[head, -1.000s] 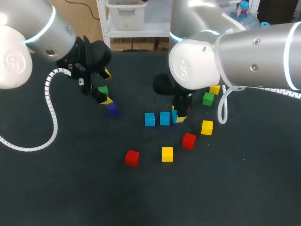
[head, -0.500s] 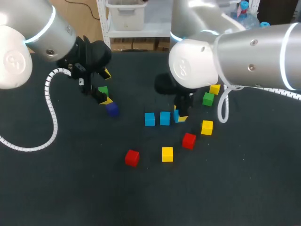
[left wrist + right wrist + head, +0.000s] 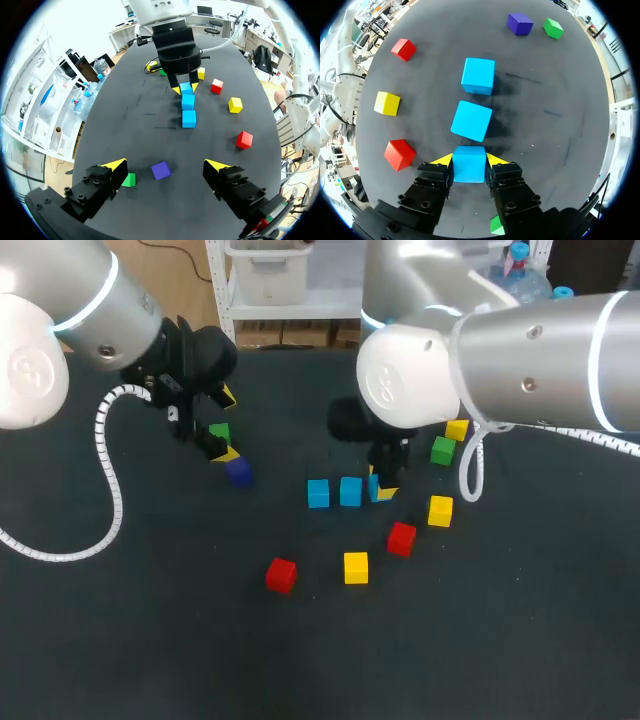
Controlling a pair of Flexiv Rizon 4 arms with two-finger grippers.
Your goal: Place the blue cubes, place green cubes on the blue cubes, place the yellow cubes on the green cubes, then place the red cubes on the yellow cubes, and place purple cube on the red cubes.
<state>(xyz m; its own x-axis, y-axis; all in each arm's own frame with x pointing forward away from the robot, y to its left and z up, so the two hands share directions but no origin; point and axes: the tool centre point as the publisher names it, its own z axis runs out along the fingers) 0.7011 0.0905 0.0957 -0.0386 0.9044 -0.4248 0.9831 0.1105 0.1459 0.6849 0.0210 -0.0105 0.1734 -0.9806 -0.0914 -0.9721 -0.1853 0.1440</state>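
Note:
Three blue cubes lie in a row near the table's middle: one [image 3: 318,493], a second [image 3: 350,491], and a third [image 3: 469,164] at the right end. My right gripper [image 3: 469,161] is shut on that third cube, low at the table surface. My left gripper [image 3: 165,165] hangs open above the back left of the table. A purple cube [image 3: 160,170] lies under it between its fingers, untouched, and a green cube [image 3: 128,179] sits by one finger. In the head view the left gripper [image 3: 228,425] is over the green cube [image 3: 219,432], with the purple cube [image 3: 238,472] just in front.
Loose cubes lie in front of the row: a red [image 3: 281,574], a yellow [image 3: 355,567], a red [image 3: 401,538] and a yellow [image 3: 440,510]. Behind the right gripper sit a green [image 3: 443,450] and a yellow [image 3: 457,429].

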